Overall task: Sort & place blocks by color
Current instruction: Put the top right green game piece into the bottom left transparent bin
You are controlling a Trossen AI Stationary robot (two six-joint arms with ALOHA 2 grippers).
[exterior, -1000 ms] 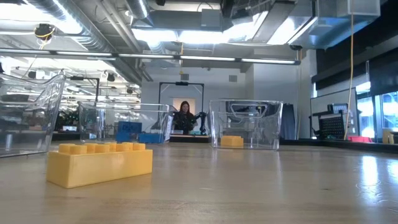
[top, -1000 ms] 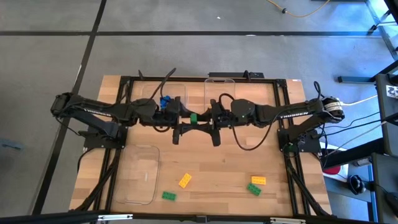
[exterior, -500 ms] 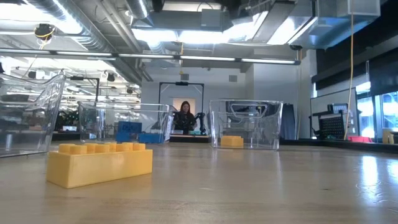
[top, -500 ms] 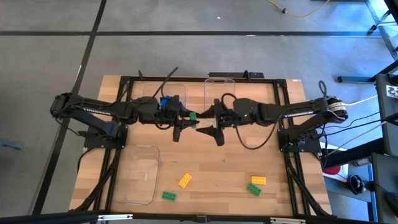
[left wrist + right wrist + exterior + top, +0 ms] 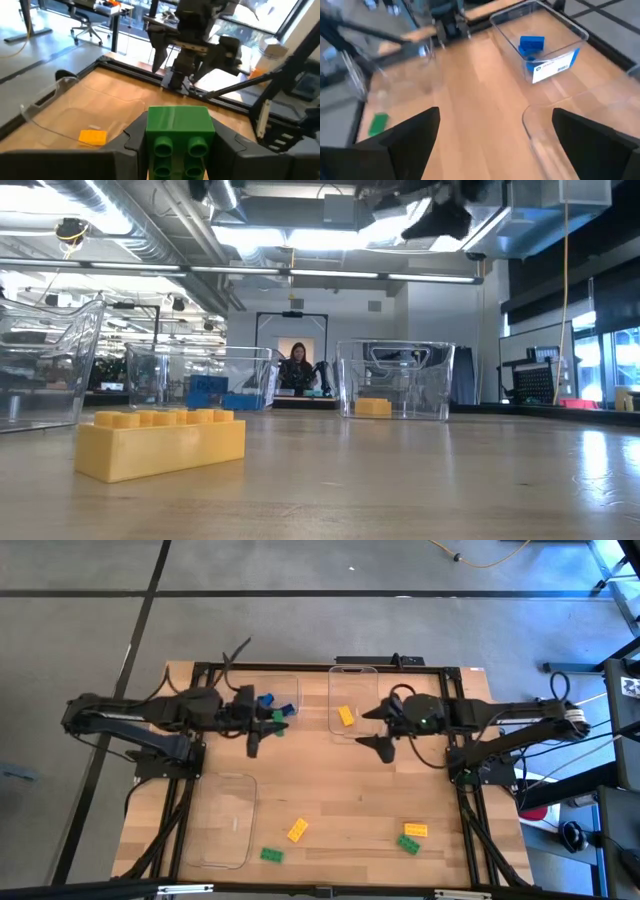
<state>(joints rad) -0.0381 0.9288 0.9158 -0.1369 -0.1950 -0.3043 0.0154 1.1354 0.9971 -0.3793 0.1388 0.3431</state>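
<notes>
Arms parted: left jaws pinch one green block [image 5: 177,136]; right jaws spread.

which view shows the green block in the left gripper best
The left wrist view: the green block fills the foreground, studs visible, clamped in the left gripper. The high view shows it only as a green speck at the gripper's tip. The low and right wrist views miss it.

The high camera looks straight down on the whole surface [image 5: 340,790]. The low one sits at surface level, close behind a yellow brick [image 5: 160,442], facing the room. Each wrist camera looks across toward the opposite arm; all see the clear trays [image 5: 352,700].
</notes>
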